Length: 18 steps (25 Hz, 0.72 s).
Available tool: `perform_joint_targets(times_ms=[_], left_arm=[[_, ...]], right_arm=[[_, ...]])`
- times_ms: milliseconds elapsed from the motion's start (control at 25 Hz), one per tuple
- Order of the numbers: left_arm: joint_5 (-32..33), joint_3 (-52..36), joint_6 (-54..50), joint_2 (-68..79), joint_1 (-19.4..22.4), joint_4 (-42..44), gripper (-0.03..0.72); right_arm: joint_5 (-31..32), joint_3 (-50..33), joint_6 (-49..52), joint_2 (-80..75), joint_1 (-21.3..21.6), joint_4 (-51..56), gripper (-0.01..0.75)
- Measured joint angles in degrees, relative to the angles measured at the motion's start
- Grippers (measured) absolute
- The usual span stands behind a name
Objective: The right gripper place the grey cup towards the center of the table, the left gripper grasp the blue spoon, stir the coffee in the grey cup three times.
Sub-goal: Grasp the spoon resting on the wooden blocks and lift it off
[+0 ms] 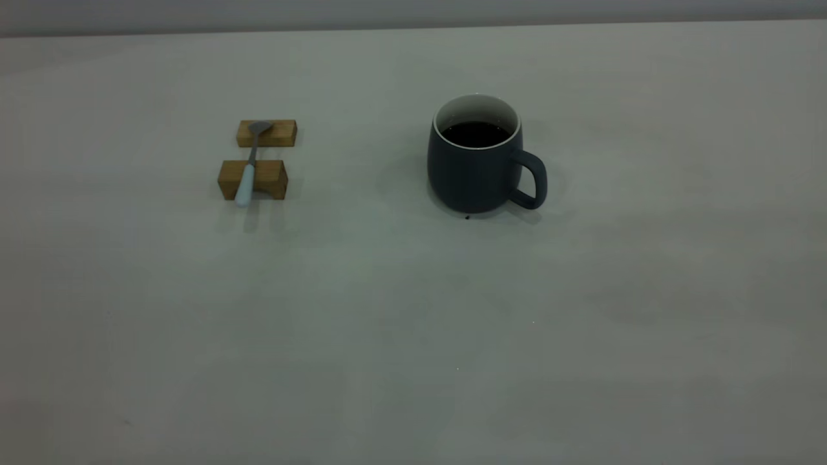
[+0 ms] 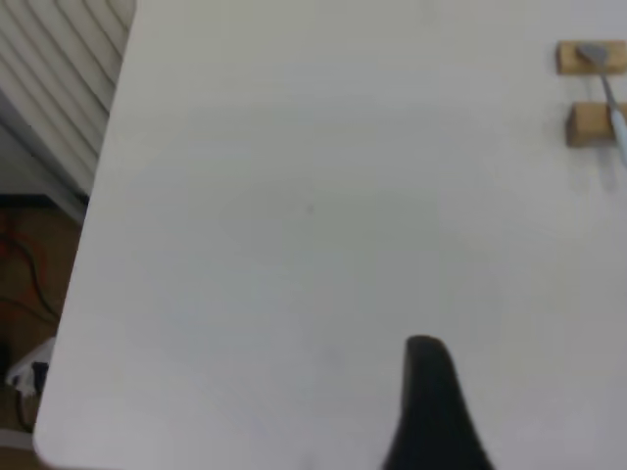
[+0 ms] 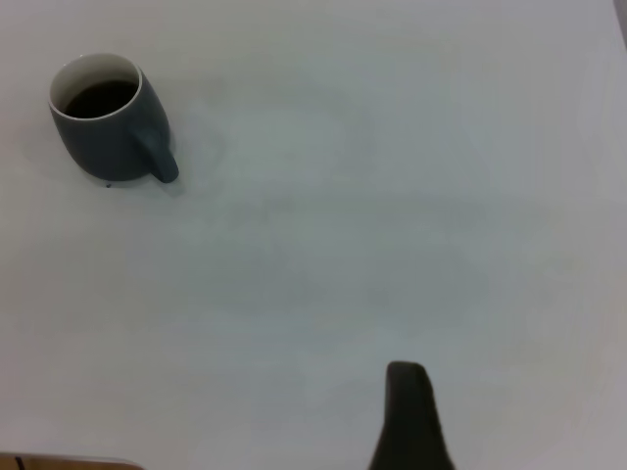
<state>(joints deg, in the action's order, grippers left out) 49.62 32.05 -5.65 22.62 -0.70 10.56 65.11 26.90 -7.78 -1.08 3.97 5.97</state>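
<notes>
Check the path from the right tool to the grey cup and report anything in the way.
Nothing visible blocks it. In the right wrist view only bare table lies between the right tool and the grey cup, whose handle points toward that side. The blue spoon on its wooden blocks sits well off on the left.

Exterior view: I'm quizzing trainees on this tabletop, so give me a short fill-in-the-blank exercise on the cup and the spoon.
1. The blue spoon lies across two wooden ____.
2. The grey cup holds dark ____.
3. In the exterior view, the cup's handle points toward the ____ side of the picture.
4. The cup stands upright on the ____, apart from the spoon.

Missing words: blocks; coffee; right; table
</notes>
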Motion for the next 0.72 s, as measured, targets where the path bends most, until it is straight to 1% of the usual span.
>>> perform_joint_targets(times_ms=[120, 280, 400, 520, 720], left_arm=[[-8.1, 1.4, -3.2, 12.8, 0.0, 0.0, 0.621], [-13.5, 6.4, -4.8, 29.9, 0.0, -2.9, 0.636], [-15.1, 11.5, -4.1, 42.3, 0.0, -3.9, 0.635], [-15.0, 17.6, -3.9, 54.9, -0.3, -4.3, 0.635], [-13.2, 28.8, -3.8, 73.5, -5.0, -4.2, 0.635]], right_arm=[[0.0, 0.0, 0.0, 0.0, 0.0, 0.0, 0.592], [0.0, 0.0, 0.0, 0.0, 0.0, 0.0, 0.592], [0.0, 0.0, 0.0, 0.0, 0.0, 0.0, 0.592], [0.0, 0.0, 0.0, 0.0, 0.0, 0.0, 0.592], [0.0, 0.0, 0.0, 0.0, 0.0, 0.0, 0.592]])
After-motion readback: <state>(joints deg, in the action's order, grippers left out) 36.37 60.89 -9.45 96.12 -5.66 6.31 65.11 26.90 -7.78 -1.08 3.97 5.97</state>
